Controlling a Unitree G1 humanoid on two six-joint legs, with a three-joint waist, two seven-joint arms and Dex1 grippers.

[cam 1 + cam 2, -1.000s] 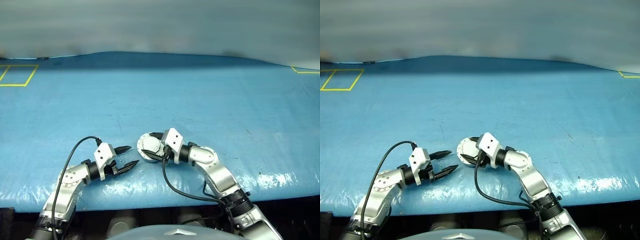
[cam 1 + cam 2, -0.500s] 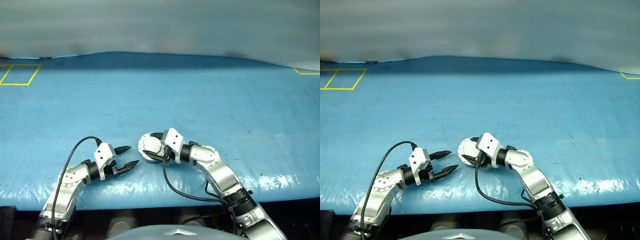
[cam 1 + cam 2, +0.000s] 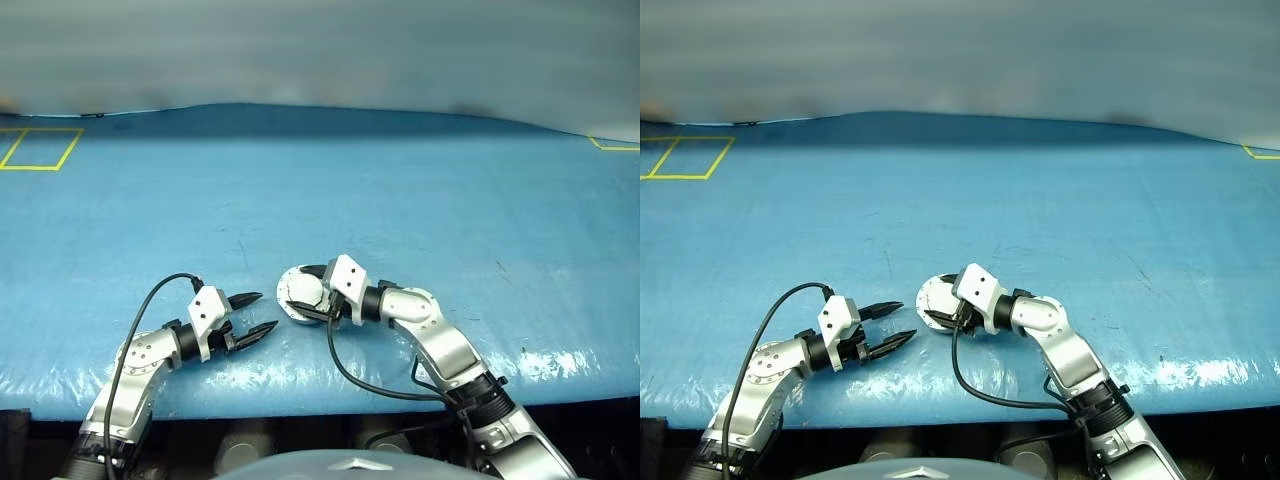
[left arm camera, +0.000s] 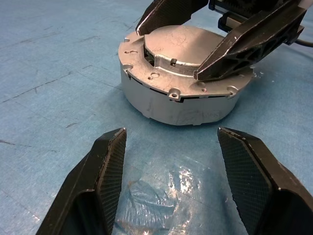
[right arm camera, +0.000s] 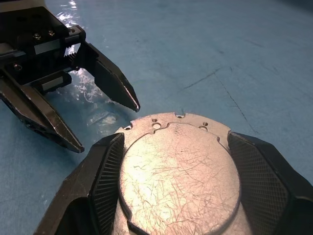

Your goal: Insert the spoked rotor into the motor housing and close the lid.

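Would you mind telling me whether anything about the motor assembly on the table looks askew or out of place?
Nothing stands out. The lid sits flat and flush on the motor housing, with no visible gap or tilt. The right gripper straddles the lid's raised centre; the left gripper is open beside it, apart from it.

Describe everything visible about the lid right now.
The lid is a round silver metal disc, scratched on top, with a raised plain centre and a lower scalloped rim dotted with small holes. It lies flat, outer face up, seated on the motor housing with a thin dark seam between them, near the front edge of the blue table. The right gripper straddles it, one black finger on either side of the raised centre. The left gripper stands open beside it, not touching.
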